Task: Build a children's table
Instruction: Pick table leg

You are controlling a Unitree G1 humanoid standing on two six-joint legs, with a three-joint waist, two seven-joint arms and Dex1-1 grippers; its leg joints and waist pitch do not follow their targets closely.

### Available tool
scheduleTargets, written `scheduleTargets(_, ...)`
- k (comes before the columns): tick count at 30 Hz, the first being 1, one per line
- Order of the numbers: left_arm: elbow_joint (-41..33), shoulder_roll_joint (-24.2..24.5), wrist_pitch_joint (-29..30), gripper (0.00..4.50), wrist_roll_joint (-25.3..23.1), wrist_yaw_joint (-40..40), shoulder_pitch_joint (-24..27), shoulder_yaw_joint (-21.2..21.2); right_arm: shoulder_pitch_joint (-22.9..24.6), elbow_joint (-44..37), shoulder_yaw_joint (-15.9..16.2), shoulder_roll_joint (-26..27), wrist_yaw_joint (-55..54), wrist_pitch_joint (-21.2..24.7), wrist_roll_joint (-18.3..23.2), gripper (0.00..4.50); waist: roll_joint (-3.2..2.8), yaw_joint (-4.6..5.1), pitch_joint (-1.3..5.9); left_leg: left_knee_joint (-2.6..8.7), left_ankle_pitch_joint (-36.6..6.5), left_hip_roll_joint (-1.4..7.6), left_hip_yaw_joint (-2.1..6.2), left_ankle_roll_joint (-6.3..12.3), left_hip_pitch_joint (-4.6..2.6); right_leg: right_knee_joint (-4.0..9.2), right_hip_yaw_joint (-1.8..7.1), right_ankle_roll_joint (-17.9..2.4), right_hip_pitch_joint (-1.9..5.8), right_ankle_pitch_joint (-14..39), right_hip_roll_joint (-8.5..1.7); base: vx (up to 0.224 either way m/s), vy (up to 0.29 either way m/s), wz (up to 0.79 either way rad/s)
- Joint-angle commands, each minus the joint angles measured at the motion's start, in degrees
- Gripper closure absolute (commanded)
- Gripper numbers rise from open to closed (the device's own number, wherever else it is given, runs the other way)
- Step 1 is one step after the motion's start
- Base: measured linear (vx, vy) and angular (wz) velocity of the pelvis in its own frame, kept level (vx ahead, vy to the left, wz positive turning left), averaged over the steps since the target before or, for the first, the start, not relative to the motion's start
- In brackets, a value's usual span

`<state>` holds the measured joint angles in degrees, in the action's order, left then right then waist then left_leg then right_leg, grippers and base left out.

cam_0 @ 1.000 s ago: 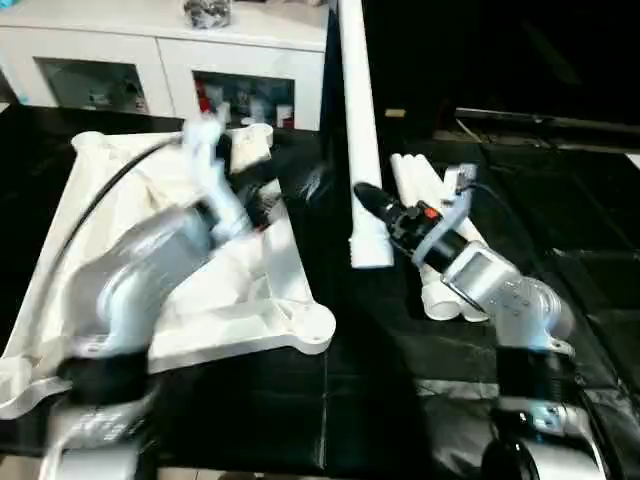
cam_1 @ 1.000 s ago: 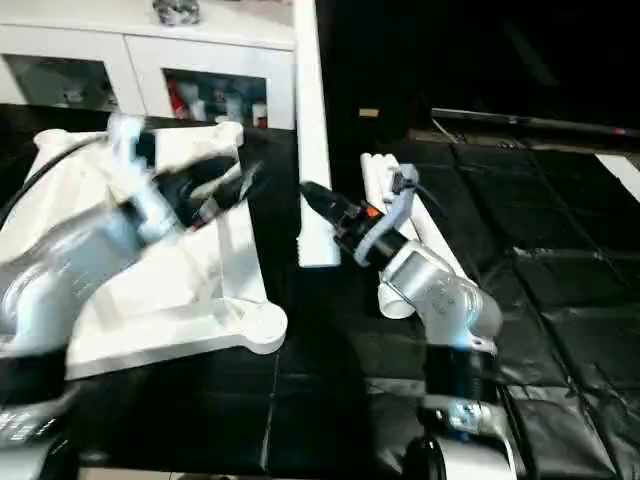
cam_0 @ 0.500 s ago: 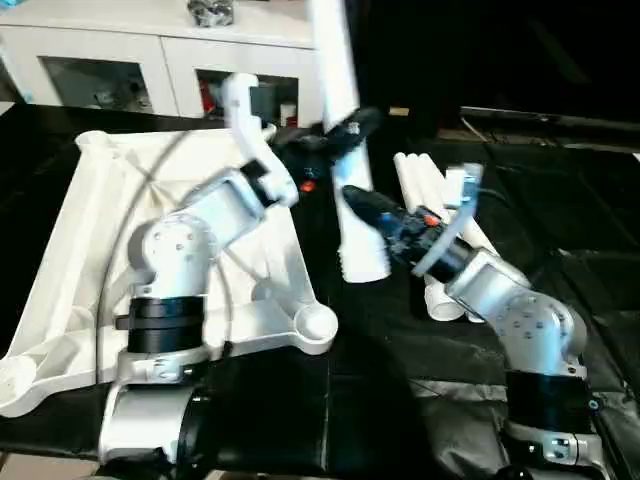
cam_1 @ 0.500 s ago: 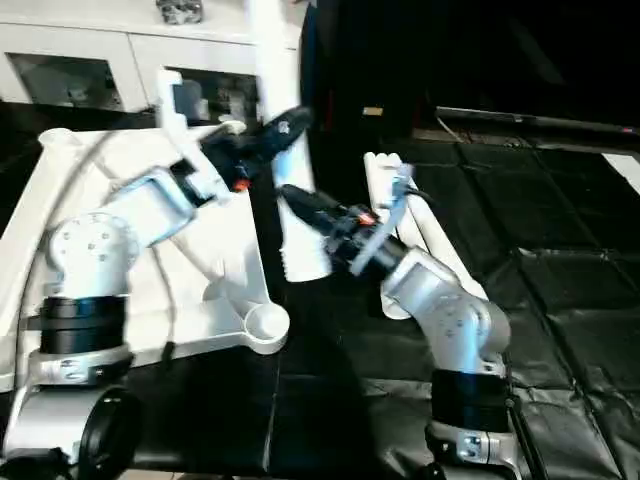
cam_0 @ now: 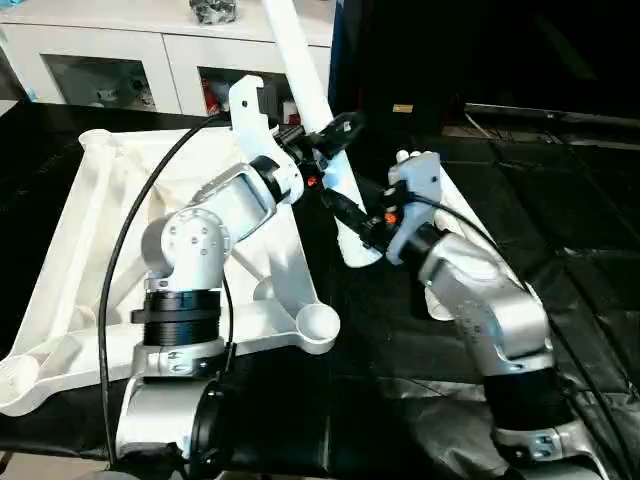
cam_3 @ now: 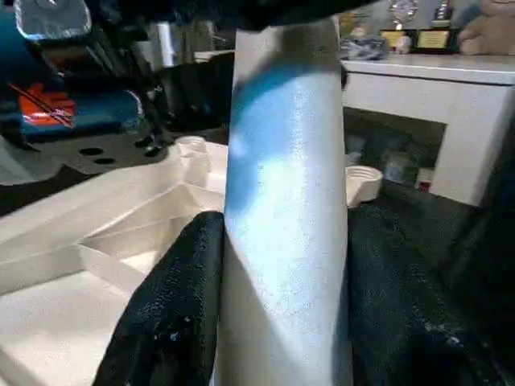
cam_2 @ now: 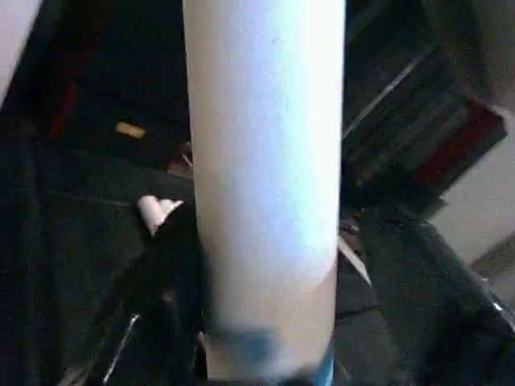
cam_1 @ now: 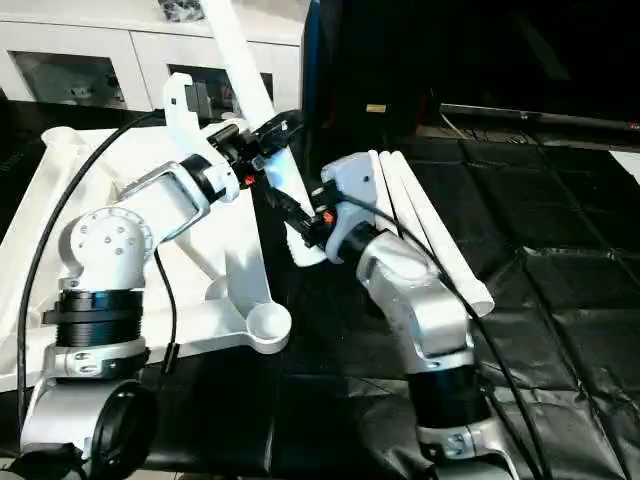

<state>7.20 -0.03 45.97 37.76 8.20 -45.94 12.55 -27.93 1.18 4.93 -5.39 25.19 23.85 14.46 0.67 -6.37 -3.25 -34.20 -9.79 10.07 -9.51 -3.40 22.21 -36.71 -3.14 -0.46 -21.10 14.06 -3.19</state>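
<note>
Beside upturned top [cam_0: 90, 230]: R gripper [cam_0: 350, 215] pinches leg [cam_0: 310, 90], L gripper [cam_0: 325, 140] around it, clamp unclear. No legs socketed; spares [cam_1: 430, 240] lie beside.

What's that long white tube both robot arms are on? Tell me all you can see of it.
The raised leg is a long, smooth, white plastic-looking tube. It leans, its upper end toward the white cabinet and its lower end, with what look like ridges, just above the black table cover. The right gripper grips it near the lower end, a black finger on each side. The left gripper reaches around it higher up. It is beside the upturned table top.
</note>
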Motion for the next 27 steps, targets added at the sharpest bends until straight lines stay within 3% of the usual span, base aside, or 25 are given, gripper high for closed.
scheduleTargets(1,-0.5,-0.5,-0.8,1.66,-0.7,-0.7,-2.0,-1.0,-1.3,1.0,-0.3,0.0,-1.2,-0.9,-1.1,2.64,-0.63,0.19,3.99,3.71,-5.6,2.85,1.19,-0.83,-1.16,4.05,2.93,-10.3,2.69,-5.9,-4.71,0.0,0.0,0.0)
scheduleTargets(10,-0.1,-1.6,-2.9,2.55,-1.9,-2.8,-2.3,-0.4,-1.9,2.6,0.0,0.4,-1.7,-3.6,-2.2,2.64,-0.63,0.25,3.96,3.61,-5.5,2.84,1.14,-0.17,-1.2,4.0,2.96,-10.8,2.8,-7.2,-4.77,0.0,0.0,0.0)
scheduleTargets(19,0.6,-1.8,-4.0,2.67,-2.2,-2.0,-2.6,-0.4,-1.6,2.5,0.9,0.0,-0.5,-4.4,-2.5,2.64,-0.71,0.39,3.96,3.61,-5.9,2.91,1.14,-0.21,-1.25,4.01,3.0,-11.0,2.77,-7.2,-4.77,0.0,0.0,0.0)
scheduleTargets(20,0.8,-1.7,-4.5,2.67,-2.5,-1.6,-2.7,-0.8,-1.5,2.3,1.0,-0.2,-0.1,-4.3,-2.2,2.64,-0.43,0.44,3.95,3.62,-5.8,2.88,1.09,-0.06,-1.22,4.09,3.01,-11.0,2.82,-7.0,-4.77,0.0,0.0,0.0)
scheduleTargets(23,0.9,-1.2,-5.4,2.68,-3.2,-1.2,-2.7,-1.2,-1.2,1.9,0.5,0.0,0.8,-3.5,-0.6,2.64,-0.56,0.44,3.95,3.6,-5.4,2.89,1.1,0.22,-1.2,4.04,3.01,-11.0,2.79,-7.1,-4.82,0.0,0.0,0.0)
scheduleTargets(24,0.9,-1.1,-5.6,2.68,-3.3,-1.1,-2.7,-1.3,-1.2,1.8,0.4,0.1,1.1,-3.3,-0.2,2.08,-0.49,0.44,3.96,3.6,-5.4,2.92,1.1,0.42,-1.24,4.04,3.03,-11.0,2.8,-6.8,-4.86,0.0,0.0,0.0)
scheduleTargets(27,1.6,-0.1,-6.3,2.68,-4.0,-0.6,-3.0,-1.3,-1.2,1.4,0.3,-0.1,2.0,-3.0,0.5,1.88,-0.48,0.6,3.9,3.62,-5.7,2.84,1.08,0.5,-1.14,4.12,3.01,-11.0,2.82,-6.3,-4.81,0.0,0.0,0.0)
